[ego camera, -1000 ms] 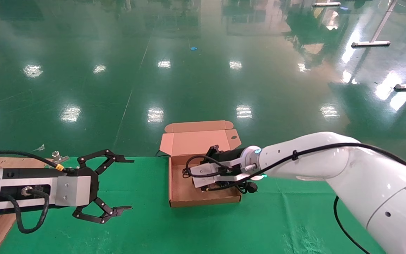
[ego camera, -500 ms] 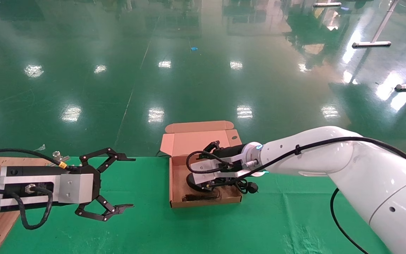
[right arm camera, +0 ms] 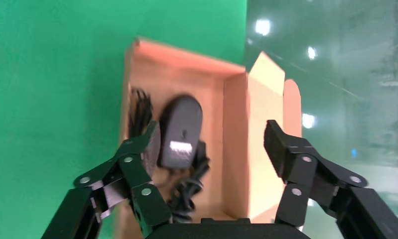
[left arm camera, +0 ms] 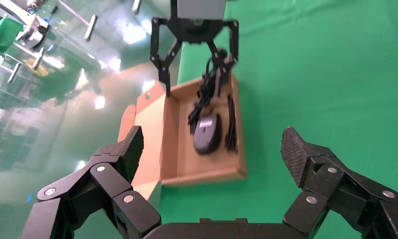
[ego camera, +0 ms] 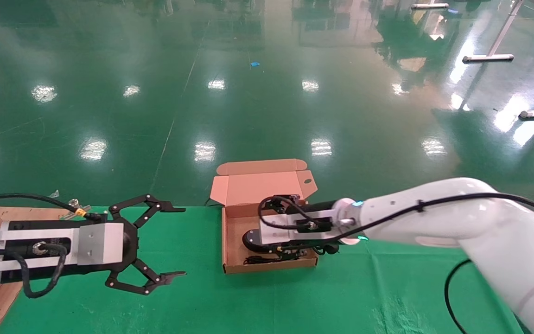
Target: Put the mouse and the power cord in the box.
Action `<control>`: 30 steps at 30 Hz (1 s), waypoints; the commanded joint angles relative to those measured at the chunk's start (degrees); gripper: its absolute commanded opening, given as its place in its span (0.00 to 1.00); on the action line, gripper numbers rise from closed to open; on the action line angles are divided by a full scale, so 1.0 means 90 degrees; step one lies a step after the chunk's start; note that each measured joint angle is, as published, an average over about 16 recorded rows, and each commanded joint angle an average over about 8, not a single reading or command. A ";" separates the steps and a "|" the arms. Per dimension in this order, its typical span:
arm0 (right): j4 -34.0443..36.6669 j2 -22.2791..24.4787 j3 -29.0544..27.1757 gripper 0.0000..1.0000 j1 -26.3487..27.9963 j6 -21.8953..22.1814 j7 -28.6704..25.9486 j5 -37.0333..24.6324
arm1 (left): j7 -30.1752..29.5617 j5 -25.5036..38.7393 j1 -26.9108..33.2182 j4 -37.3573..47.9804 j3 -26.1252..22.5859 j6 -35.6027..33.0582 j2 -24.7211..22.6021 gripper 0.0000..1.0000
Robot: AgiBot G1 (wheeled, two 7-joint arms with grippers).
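The right hand (right arm camera: pixel 211 149) is held spread and empty above the box (ego camera: pixel 230 266). Directly beneath its fingers, the mouse (right arm camera: pixel 179 130) lies inside the box with the power cord (right arm camera: pixel 189 191) bundled beside it. The mouse is judged light, rigid and smooth, best pinched across its flanks; the cord is limp. The left hand (ego camera: pixel 155 248) hovers spread, well apart.

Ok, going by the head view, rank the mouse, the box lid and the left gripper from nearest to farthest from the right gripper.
1. The mouse, in the box, just beyond the open right gripper.
2. The box lid, raised at the far edge.
3. The left gripper, farthest, open above the green cloth on the left side.
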State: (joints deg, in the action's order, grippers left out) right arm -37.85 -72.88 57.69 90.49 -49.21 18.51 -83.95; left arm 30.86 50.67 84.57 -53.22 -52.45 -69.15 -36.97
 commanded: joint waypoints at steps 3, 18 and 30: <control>-0.0304 0.0323 -0.0355 1.00 -0.0246 -0.0311 -0.0249 0.0359 | -0.0352 -0.0075 -0.0195 -0.0172 0.0308 -0.0140 0.0017 1.00; -0.1455 0.1541 -0.1696 1.00 -0.1178 -0.1485 -0.1191 0.1714 | -0.1683 -0.0356 -0.0930 -0.0824 0.1473 -0.0669 0.0079 1.00; -0.2369 0.2510 -0.2763 1.00 -0.1918 -0.2419 -0.1940 0.2791 | -0.2741 -0.0580 -0.1515 -0.1341 0.2399 -0.1090 0.0129 1.00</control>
State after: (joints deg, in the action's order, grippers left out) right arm -59.16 -50.30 32.84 73.24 -70.97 1.06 -58.85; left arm 6.21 45.45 70.94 -65.28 -30.87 -78.95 -35.82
